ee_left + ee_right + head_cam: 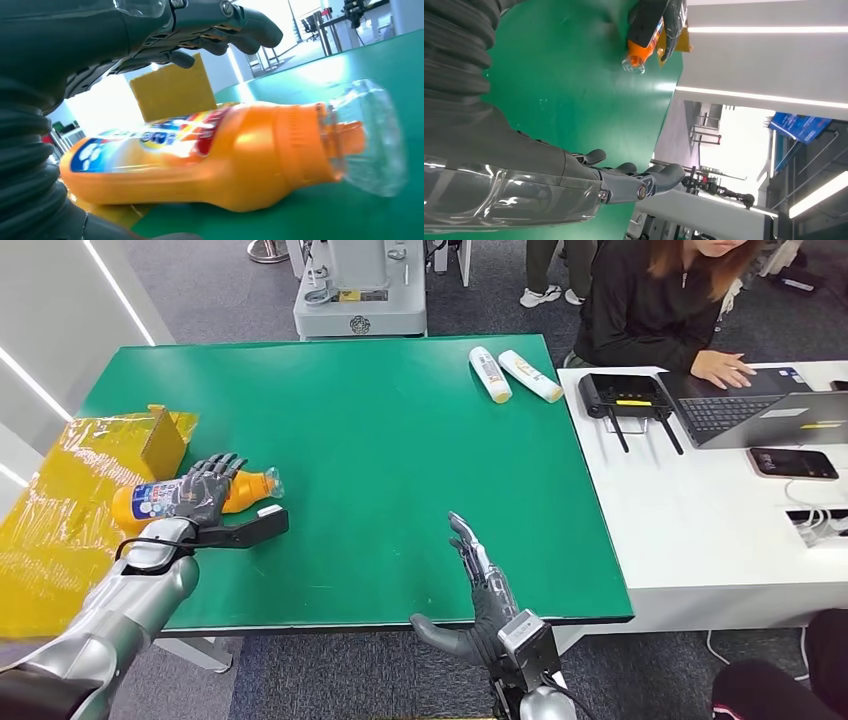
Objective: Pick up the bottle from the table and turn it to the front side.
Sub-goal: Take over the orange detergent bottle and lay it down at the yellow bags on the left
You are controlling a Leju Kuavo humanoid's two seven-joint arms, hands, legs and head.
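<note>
An orange bottle (247, 487) with a clear cap and a blue-and-white label lies on its side at the left of the green table (400, 440), cap pointing right. My left hand (205, 495) hovers over its middle, fingers spread across the label and thumb stretched out along the near side. In the left wrist view the fingers (220, 30) arch above the bottle (225, 160) with a gap under them. My right hand (480, 585) stands at the table's front edge, fingers straight and holding nothing. The right wrist view has that hand (574, 185) up close, with the bottle (639, 52) far off.
A cardboard box covered in shiny yellow tape lies just left of the bottle. Two white bottles (490, 373) lie at the far right corner. A white desk to the right carries a router (630, 395), laptop (760, 410) and phone (792, 462), with a person (650, 300) seated there.
</note>
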